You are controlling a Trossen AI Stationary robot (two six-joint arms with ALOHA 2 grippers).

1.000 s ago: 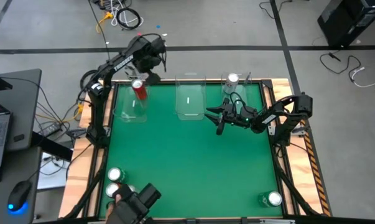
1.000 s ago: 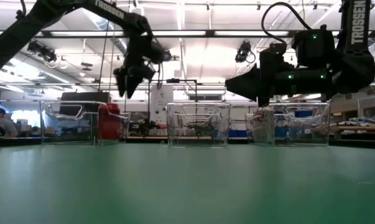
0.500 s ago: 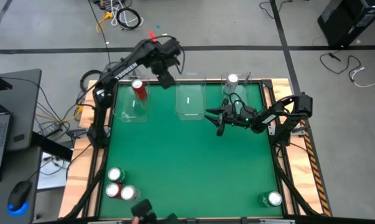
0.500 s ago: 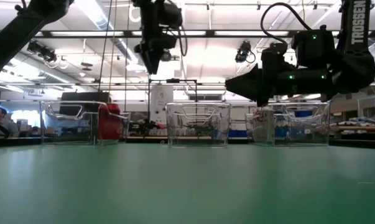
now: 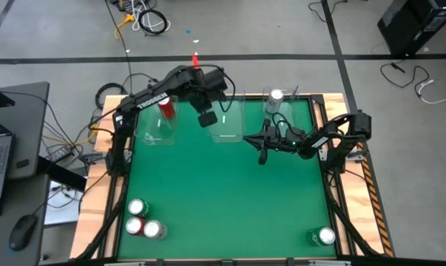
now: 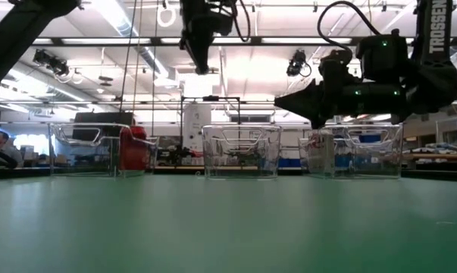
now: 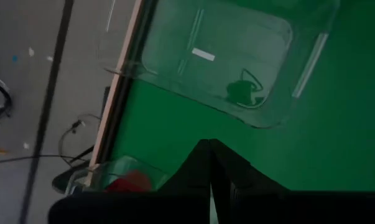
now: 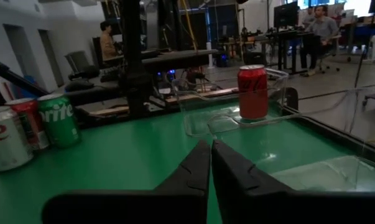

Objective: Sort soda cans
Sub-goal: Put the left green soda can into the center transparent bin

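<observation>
The green felt-covered tabletop (image 5: 223,192) carries three clear plastic bins along its far edge. Taking the middle clear plastic bin (image 5: 225,118) as the landmark: a red cylindrical soda can with a shiny silver top (image 5: 165,107) stands in the bin on the left arm's side of it, and a silver-topped pale can (image 5: 275,96) sits in the bin on the right arm's side. Well away from the middle bin, at the near corner on the left arm's side, a cluster of three cans (image 5: 143,219) waits, one of them a green can (image 8: 58,119); a lone green can (image 5: 325,236) stands at the opposite near corner.

The left tool (image 5: 205,118) hangs high just beside the middle bin, fingers pressed together, empty. The right tool (image 5: 261,140) hovers just on the near side of the middle bin, fingers likewise together, holding nothing.

The likely step is fetching the next can. To do it well, each tool should spread its fingers before descending, drop squarely over one can without nudging its neighbours in the cluster, and grip the body below the rim.
</observation>
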